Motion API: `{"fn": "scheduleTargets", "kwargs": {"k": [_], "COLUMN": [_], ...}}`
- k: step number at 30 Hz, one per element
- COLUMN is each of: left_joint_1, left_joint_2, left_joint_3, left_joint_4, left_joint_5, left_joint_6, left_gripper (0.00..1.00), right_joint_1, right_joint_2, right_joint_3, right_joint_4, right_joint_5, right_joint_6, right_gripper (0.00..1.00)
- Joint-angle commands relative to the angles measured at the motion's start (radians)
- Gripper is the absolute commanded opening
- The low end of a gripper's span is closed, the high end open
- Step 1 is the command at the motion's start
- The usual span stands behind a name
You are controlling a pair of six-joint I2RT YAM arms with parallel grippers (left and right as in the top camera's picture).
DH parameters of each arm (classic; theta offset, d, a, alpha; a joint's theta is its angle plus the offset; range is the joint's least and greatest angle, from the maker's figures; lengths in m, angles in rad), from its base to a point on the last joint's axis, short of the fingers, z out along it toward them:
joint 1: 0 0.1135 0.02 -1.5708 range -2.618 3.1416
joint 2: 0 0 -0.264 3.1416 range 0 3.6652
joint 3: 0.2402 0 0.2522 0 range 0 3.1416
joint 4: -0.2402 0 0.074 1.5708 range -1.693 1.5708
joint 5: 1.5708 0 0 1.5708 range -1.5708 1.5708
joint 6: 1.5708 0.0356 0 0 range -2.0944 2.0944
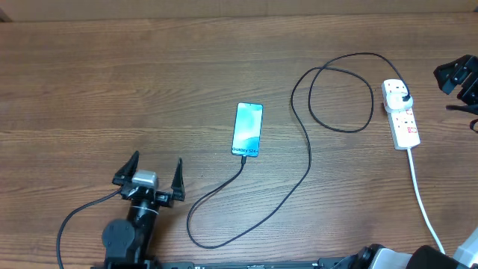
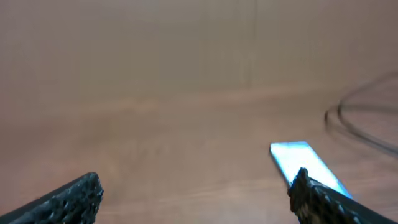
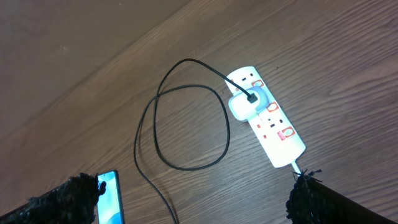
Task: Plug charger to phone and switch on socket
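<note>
The phone [image 1: 248, 129] lies flat mid-table, its screen glowing cyan; it also shows in the left wrist view [image 2: 298, 157] and the right wrist view [image 3: 109, 198]. The black charger cable [image 1: 302, 127] runs from the phone's near end, loops across the table and ends at an adapter plugged into the white socket strip [image 1: 403, 118], which also shows in the right wrist view [image 3: 268, 116]. My left gripper [image 1: 151, 173] is open and empty, near the front edge, left of the phone. My right gripper [image 1: 461, 77] is at the right edge beside the strip; its fingers [image 3: 196, 196] are spread open and empty.
The strip's thick white cord [image 1: 422, 198] runs toward the front right edge. The cable forms a loop [image 1: 340, 93] left of the strip and a second bend [image 1: 216, 224] near the front. The wooden table [image 1: 112, 82] extends left and back.
</note>
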Motion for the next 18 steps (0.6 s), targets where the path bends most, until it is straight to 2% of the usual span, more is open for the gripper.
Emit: {"fn": "scheduleTargets", "kwargs": {"k": [1, 18], "left_joint_1": [0.008, 0.009], "left_joint_2": [-0.010, -0.009], "left_joint_3": [-0.003, -0.003], "left_joint_4": [-0.024, -0.023], "left_joint_5": [-0.034, -0.043], "left_joint_6": [0.014, 0.020], "left_gripper": [0.99, 0.99], "right_joint_1": [0.000, 0.000], "right_joint_2": [0.001, 0.001], "right_joint_3": [0.013, 0.013], "right_joint_4": [0.006, 0.006], "right_joint_5": [0.007, 0.007], "right_joint_6": [0.003, 0.003], "right_gripper": [1.00, 1.00]}}
